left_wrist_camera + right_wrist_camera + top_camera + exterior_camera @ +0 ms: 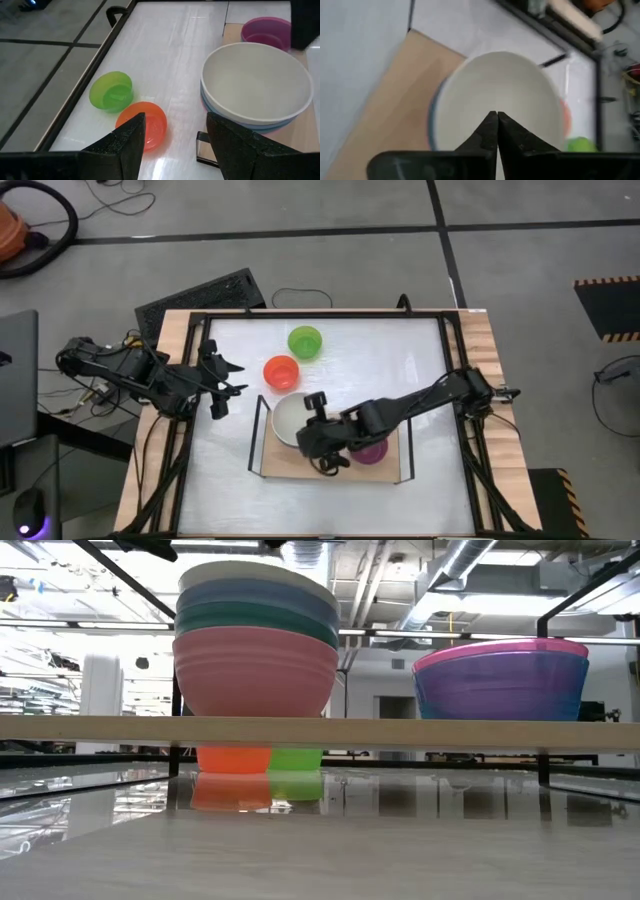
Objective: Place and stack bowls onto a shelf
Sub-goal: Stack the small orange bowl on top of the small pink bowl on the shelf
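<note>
The shelf [285, 465] is a light-wood board with black wire ends, near the table's middle; it also shows in the low view [420, 732]. A stack of bowls, white on top [287, 420], then blue, teal and pink [255, 670], stands on its left part. A magenta bowl on a purple one [500, 680] stands on its right part [373, 450]. An orange-red bowl [281, 371] and a green bowl [304, 341] sit on the table beyond the shelf. My right gripper [496, 116] is shut, over the white bowl's hollow [315, 402]. My left gripper [226, 385] is open and empty at the table's left. My right gripper's shut fingertips stand over the inside of the white bowl [495, 90], slanting down from the near right. I cannot tell whether they touch it.
Black frame rails [205, 380] run along the table's edges. The shelf's wire ends [258, 435] rise at both short sides. The orange-red bowl [145, 125] and green bowl [111, 90] lie just ahead of my left gripper [175, 135].
</note>
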### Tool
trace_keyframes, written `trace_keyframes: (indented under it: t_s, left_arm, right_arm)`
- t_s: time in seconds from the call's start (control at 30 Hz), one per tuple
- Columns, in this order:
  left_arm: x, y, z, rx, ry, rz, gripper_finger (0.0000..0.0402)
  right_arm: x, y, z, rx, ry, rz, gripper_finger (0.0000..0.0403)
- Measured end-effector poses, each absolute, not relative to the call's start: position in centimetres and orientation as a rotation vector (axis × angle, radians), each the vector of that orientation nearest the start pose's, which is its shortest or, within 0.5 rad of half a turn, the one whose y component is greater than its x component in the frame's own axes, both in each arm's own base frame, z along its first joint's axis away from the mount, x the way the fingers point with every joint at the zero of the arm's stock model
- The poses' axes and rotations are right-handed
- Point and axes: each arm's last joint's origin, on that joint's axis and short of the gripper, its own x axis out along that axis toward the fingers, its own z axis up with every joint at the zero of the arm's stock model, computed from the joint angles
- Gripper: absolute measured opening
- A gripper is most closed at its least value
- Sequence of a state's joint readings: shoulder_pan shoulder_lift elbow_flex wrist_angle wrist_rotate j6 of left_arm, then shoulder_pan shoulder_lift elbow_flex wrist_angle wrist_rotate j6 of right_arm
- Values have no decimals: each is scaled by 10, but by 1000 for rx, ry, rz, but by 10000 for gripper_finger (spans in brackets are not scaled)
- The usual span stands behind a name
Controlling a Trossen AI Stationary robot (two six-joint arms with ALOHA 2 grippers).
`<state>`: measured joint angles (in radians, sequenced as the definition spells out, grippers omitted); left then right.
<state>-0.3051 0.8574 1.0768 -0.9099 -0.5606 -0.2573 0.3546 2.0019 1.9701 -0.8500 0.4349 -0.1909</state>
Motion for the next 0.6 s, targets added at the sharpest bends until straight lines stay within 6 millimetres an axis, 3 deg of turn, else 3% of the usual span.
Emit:
trace_keyframes:
  t_s: [0.13, 0.23, 0.4, 0.6]
  left_arm:
    - [143, -28, 356, 58, 578, 364, 197]
    - [146, -25, 349, 106, 575, 469, 196]
    - [155, -13, 327, 11, 605, 537, 197]
    - [158, 25, 317, -44, 650, 667, 197]
  right_arm:
    - [398, 123, 358, -489, 749, -70, 73]
    - [388, 96, 377, -439, 741, -132, 104]
    - [376, 59, 390, -394, 785, -199, 148]
    - [372, 32, 396, -296, 796, -192, 168]
